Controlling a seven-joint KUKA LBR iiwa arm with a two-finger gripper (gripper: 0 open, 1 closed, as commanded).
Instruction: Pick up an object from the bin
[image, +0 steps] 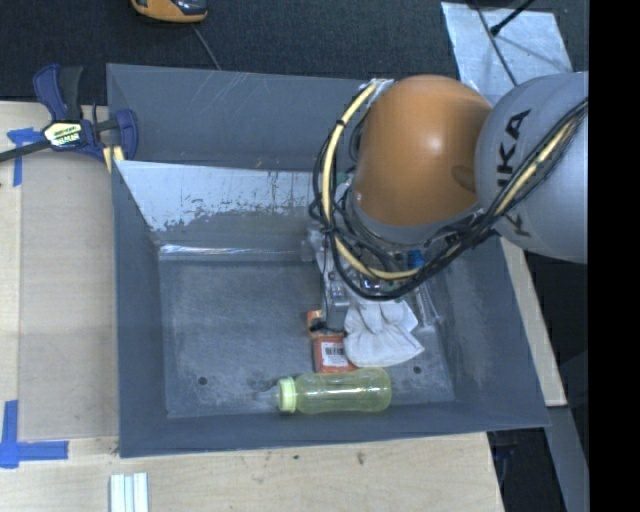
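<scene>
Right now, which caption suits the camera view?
Gripper low over white cloth and orange packet, beside a lying yellow-green bottle.

Robot lab: KUKA arm (530, 160) over grey metal bin (140, 330)

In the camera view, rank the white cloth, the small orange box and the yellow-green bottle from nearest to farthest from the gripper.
1. white cloth, right beside the gripper, toward the view's right.
2. small orange box, just below the gripper in the view; too close to call against the cloth.
3. yellow-green bottle, lying on its side by the bin's lower wall, plainly farthest.
</scene>
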